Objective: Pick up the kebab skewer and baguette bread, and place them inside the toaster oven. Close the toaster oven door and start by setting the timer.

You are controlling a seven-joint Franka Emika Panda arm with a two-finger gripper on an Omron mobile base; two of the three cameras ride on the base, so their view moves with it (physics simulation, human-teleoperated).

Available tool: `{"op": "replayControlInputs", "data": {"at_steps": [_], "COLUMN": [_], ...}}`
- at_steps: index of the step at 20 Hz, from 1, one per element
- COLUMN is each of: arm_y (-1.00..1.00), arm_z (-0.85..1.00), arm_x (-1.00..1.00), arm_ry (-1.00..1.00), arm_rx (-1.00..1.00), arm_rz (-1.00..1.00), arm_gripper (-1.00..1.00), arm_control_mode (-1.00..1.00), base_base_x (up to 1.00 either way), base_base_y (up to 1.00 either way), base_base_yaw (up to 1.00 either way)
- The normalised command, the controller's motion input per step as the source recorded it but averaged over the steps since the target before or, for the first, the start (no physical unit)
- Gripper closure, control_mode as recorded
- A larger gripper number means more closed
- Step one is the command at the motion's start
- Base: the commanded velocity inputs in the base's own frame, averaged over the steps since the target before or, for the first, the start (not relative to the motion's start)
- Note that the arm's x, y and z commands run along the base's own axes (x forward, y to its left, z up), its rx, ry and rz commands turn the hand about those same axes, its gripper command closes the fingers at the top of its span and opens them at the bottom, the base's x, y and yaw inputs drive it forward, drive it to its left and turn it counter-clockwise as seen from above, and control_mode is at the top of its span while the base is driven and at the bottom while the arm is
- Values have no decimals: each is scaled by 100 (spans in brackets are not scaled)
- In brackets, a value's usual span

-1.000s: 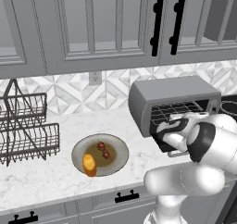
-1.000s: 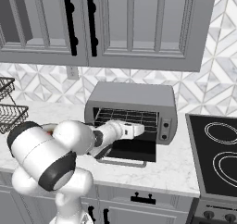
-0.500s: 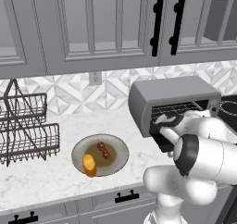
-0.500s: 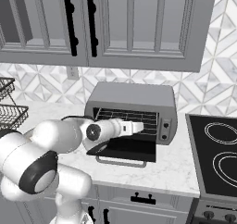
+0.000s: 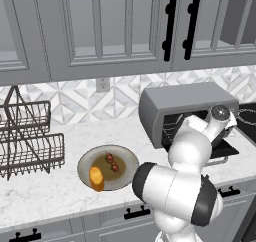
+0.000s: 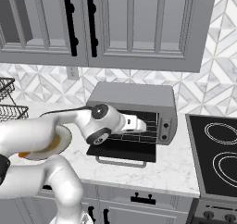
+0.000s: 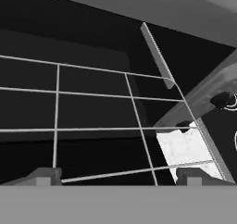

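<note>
1. My gripper [image 6: 144, 126] sits at the mouth of the toaster oven [image 6: 132, 100], fingers spread wide and holding nothing, looking along the wire rack [image 7: 92, 126].
2. The kebab skewer [image 5: 112, 162] and baguette bread [image 5: 96, 177] both lie on the plate [image 5: 125, 158], well off to my left on the counter, so I judge my next move is a swing back that way.
3. The skewer runs diagonally across the plate, beyond the bread; the bread's axis points roughly front to back.
4. The toaster oven door [image 6: 121, 149] hangs open, lying flat.
</note>
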Motion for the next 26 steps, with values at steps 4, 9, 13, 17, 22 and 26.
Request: {"op": "replayControlInputs", "data": {"at_steps": [4,9,13,17,22,26], "arm_y": [-9,0,-9,-17,10,36], "arm_z": [-35,-59,28,90,80,46], "arm_x": [-64,-54,-19,-77,-45,-26], "arm_ry": [64,54,7,0,-17,-37], "arm_rx": [19,14,19,18,5,0], "arm_rz": [10,8,0,0,0,0], "arm_gripper": [-100,-100,-100,-100,-100,-100], "arm_control_mode": [-100,-100,-100,-100,-100,-100], "base_base_x": [0,0,0,0,0,0], "base_base_y": [0,0,0,0,0,0], "base_base_yaw": [0,0,0,0,0,0]}}
